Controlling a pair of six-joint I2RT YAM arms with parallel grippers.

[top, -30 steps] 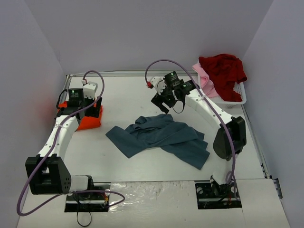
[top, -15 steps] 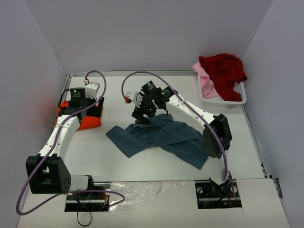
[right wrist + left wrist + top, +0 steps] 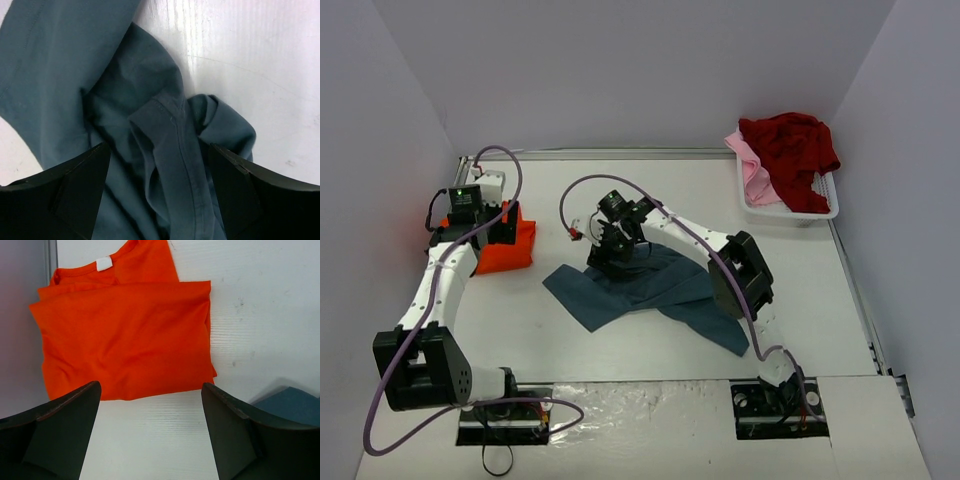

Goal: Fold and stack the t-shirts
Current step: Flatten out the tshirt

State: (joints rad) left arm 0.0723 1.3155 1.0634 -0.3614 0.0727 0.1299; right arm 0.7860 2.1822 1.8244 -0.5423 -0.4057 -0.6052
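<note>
Right tool (image 3: 159,150) hangs low over the blue shirt (image 3: 695,290), jaws spread wide and gripping nothing. A raised ridge of hemmed cloth runs straight between them. That placement looks deliberate: the ridge offers a pinchable edge from which the heap could be drawn out flat. The shirt lies crumpled in the middle of the table (image 3: 620,345), not yet spread, so its folding is judged not begun.

Left tool (image 3: 150,387) hovers above the orange shirt (image 3: 125,335), equally wide open and empty. That shirt lies folded into a neat rectangle at the table's far-left corner, near the wall, collar tag upward. It is probably the base of the stack, set off to the side so the middle is free for spreading.

Red shirt (image 3: 790,145) and pink shirt (image 3: 748,172) lie heaped in the basket (image 3: 828,208) at the far right, apparently waiting their turn.
</note>
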